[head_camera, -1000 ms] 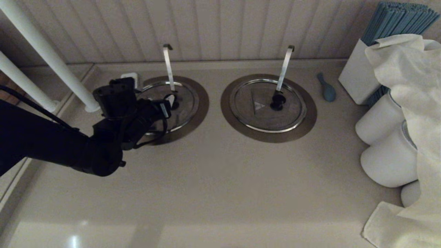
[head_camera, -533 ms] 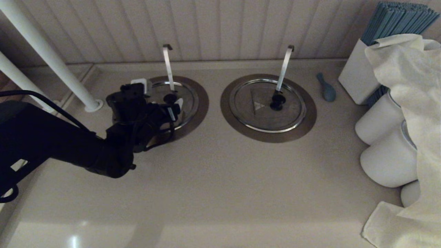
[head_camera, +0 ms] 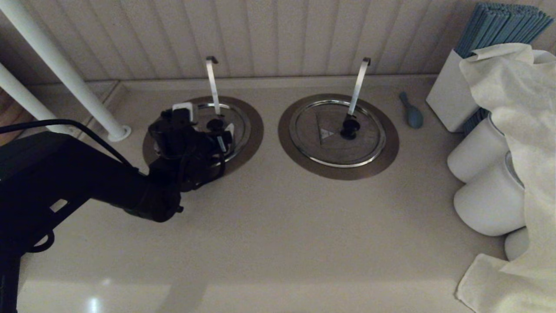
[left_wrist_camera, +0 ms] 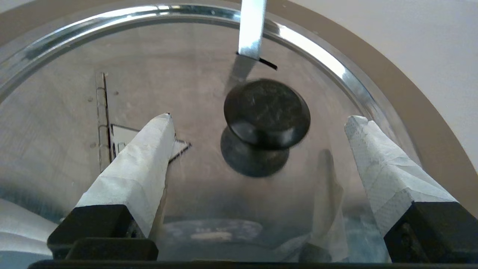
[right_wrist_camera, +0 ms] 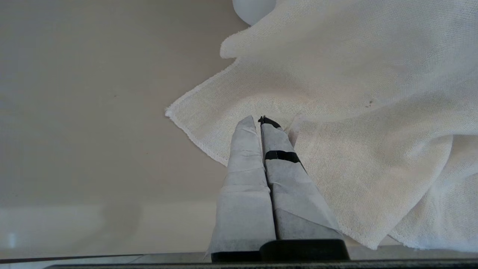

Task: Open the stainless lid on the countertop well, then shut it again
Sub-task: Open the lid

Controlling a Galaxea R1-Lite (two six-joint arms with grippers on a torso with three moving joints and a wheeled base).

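Note:
The stainless lid (head_camera: 238, 118) lies flat and closed over the left countertop well, so the dark hole is hidden. Its brownish collar (head_camera: 255, 127) shows around it, and the hooked ladle handle (head_camera: 212, 84) rises at the back. My left gripper (head_camera: 207, 124) hovers open low over this lid. In the left wrist view the black knob (left_wrist_camera: 267, 110) sits between the two padded fingertips (left_wrist_camera: 149, 157), untouched, with the left gripper (left_wrist_camera: 261, 117) wide apart around it. The hinge (left_wrist_camera: 101, 119) and pale triangle mark (left_wrist_camera: 121, 135) lie beside one finger. My right gripper (right_wrist_camera: 261, 120) is shut, parked above a white cloth (right_wrist_camera: 354, 112).
The twin lid (head_camera: 336, 139) with its rightward-slanting handle sits to the right. A blue spoon (head_camera: 412, 112), a white box of blue sticks (head_camera: 451, 93), white jars (head_camera: 486, 195) and draped cloth (head_camera: 512, 108) fill the right side. A white pole (head_camera: 65, 74) stands far left.
My left arm has lowered a little over the left lid; the open gripper now sits around the black knob. The lid has stayed flat.

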